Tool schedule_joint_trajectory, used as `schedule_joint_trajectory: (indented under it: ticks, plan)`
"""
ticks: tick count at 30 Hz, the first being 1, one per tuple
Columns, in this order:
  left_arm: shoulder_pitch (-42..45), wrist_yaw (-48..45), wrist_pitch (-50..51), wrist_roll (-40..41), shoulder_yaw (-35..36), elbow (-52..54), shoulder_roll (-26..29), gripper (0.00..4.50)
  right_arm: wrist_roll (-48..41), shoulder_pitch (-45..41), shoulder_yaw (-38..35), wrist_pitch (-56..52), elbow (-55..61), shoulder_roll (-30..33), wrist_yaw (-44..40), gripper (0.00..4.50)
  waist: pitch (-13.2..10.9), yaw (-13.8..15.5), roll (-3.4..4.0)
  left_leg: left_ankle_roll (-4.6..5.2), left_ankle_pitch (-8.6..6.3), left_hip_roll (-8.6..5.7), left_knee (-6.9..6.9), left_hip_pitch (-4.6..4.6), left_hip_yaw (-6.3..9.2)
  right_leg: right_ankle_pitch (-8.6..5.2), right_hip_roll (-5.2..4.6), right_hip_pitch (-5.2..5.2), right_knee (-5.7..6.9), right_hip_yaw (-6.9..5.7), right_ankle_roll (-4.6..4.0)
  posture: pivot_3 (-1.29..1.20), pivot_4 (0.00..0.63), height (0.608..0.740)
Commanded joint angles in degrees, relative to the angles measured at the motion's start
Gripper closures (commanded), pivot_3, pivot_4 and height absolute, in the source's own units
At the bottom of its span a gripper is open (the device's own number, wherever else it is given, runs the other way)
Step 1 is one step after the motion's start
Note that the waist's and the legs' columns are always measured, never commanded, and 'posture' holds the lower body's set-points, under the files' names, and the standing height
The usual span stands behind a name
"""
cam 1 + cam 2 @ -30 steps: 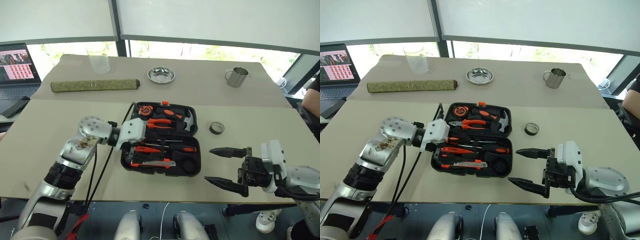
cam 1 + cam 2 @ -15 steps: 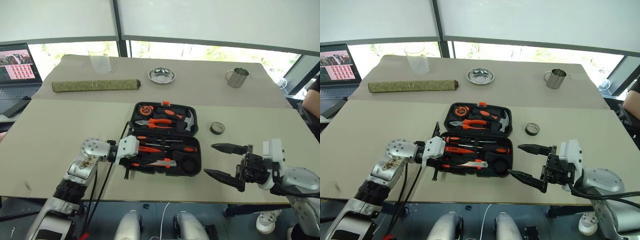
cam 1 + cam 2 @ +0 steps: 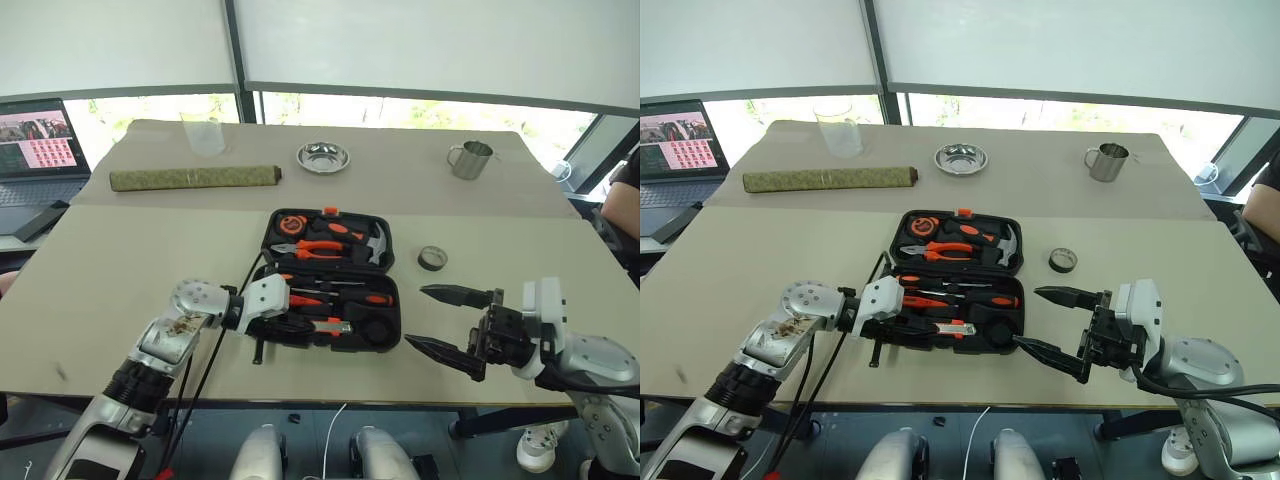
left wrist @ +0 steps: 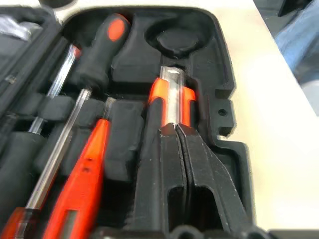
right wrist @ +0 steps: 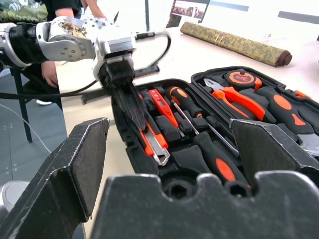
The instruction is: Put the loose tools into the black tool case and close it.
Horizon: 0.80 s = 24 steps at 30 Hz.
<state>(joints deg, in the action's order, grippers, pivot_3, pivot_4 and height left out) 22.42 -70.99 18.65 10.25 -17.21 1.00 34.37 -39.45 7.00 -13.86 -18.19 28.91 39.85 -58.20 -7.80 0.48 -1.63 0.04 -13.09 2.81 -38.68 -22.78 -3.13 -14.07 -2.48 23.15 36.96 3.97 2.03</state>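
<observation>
Noting the black tape roll [image 3: 433, 257] is lying on the counter [image 3: 120, 270] beside the tool case [image 3: 330, 275], nearer our spread right tool [image 3: 446, 320]; our left tool [image 4: 180, 130], pressed together, is resting on the utility knife [image 4: 170, 97].

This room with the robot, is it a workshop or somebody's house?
It looks most like an office or a lab. A laptop sits open on a side desk, long tan tables stand under a row of big windows with blinds, and a tool case lies open for the robot.
</observation>
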Motion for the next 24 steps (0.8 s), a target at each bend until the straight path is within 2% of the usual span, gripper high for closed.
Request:
schedule_joint_trajectory:
  ticks: [1, 5, 9, 13, 18, 24]
  plan:
    - [-2.75, 1.62, 7.09, -2.93, -4.49, -1.04, 0.78, 4.44, -1.33, -1.01, -0.4, -0.68, 2.26, 0.29, 1.19, 0.0, 0.09, 0.03, 0.11, 0.0, 0.0, 0.0, 0.0, 0.01, 0.01, -0.01, 0.0, 0.0, 0.0, 0.0, 0.01, 0.0, 0.15, 0.74]
    - [-2.41, 3.52, 4.42, -3.04, -3.5, -1.95, -0.5, 4.44, -1.42, -1.31, -0.19, -1.05, 2.19, 0.32, 1.33, 0.0, 0.12, 0.14, 0.14, 0.0, 0.0, -0.01, 0.01, 0.06, 0.01, -0.04, 0.0, -0.05, -0.01, 0.0, 0.0, 0.0, 0.15, 0.74]
    - [-2.86, -0.42, -9.35, 2.41, 1.46, -1.04, -2.69, 4.44, -2.33, -1.47, -0.33, -1.72, 2.55, 0.22, 1.38, 0.0, 0.12, 0.26, 0.15, 0.0, 0.0, -0.03, 0.01, 0.03, 0.02, -0.05, -0.02, -0.06, -0.09, 0.01, -0.01, 0.0, 0.15, 0.74]
    - [-2.81, -2.79, -15.76, 5.05, 3.96, -1.8, -3.69, 4.44, -3.9, -1.3, -0.9, -2.0, 2.92, -0.25, 1.34, 0.0, 0.09, 0.19, 0.12, 0.0, 0.0, -0.02, 0.01, -0.13, 0.02, -0.04, -0.03, 0.07, -0.12, 0.01, -0.04, 0.0, 0.15, 0.74]
    - [-1.02, -0.65, -18.87, 1.89, 3.56, -5.82, -3.92, 4.44, -4.77, -1.27, -0.76, -2.21, 3.09, -0.21, 1.69, 0.0, 0.05, 0.08, 0.08, 0.01, 0.0, -0.02, 0.0, -0.27, 0.02, -0.03, -0.02, 0.16, -0.16, 0.01, -0.02, 0.0, 0.15, 0.74]
    - [-1.63, 1.78, -16.66, -0.37, 1.75, -6.93, -4.33, 4.44, -5.11, -0.33, -0.47, -2.31, 3.66, -0.13, 2.07, 0.0, 0.05, 0.04, 0.09, 0.01, -0.01, -0.02, 0.01, -0.26, 0.02, -0.03, -0.02, 0.16, -0.17, 0.01, -0.01, 0.0, 0.15, 0.74]
